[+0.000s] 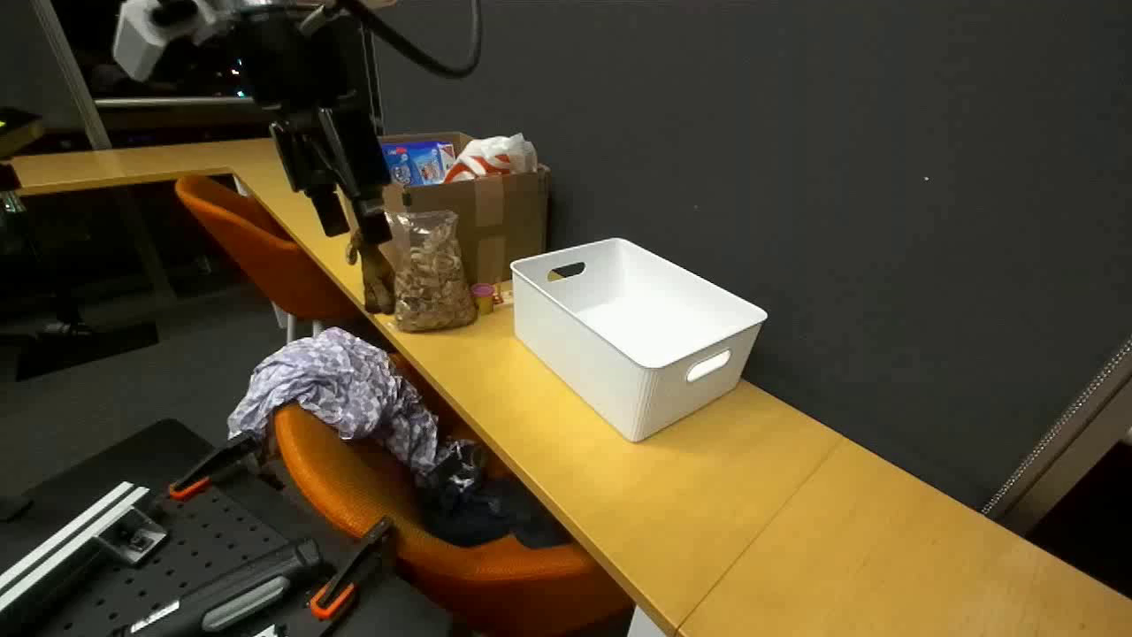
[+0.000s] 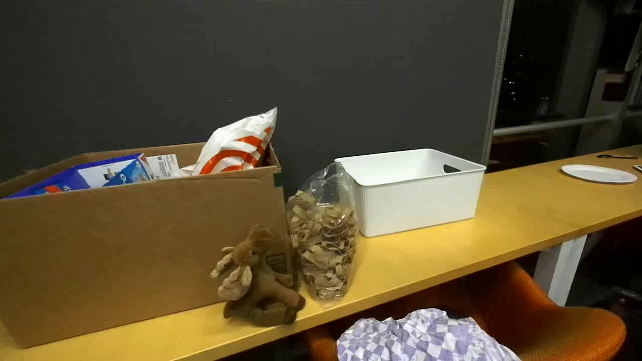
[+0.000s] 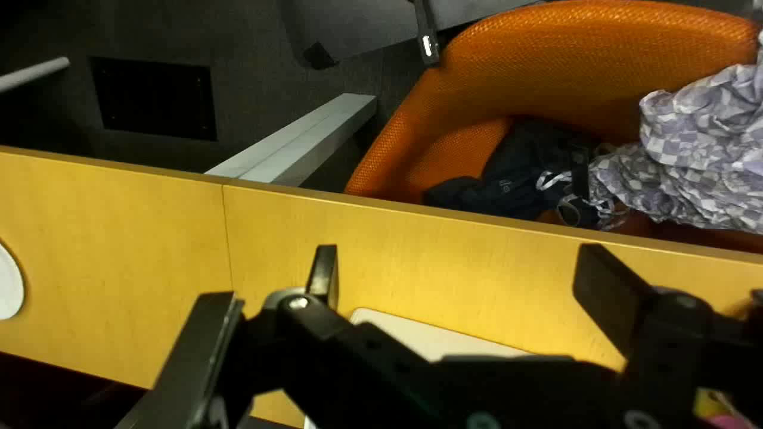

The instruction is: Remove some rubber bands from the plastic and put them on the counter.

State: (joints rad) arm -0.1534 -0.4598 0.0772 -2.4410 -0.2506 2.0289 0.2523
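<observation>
Gripper (image 1: 353,218) is hanging in the air toward the left in an exterior view, fingers spread wide with nothing between them (wrist view agrees). Next along there's a brown stuffed toy (image 1: 378,281), then the one we care about: a clear plastic bag (image 1: 432,272) of rubber bands (image 2: 323,250), standing upright on the table (image 1: 566,425). Taller than wide, so long axis up and down. It sits below and to the right of the fingertips there, though I honestly can't tell the depth gap. My guess: move over it, then go straight down. Can't tell if the top's open tbh. Cardboard box (image 1: 513,203) behind it, white bin (image 1: 579,345) further right.
</observation>
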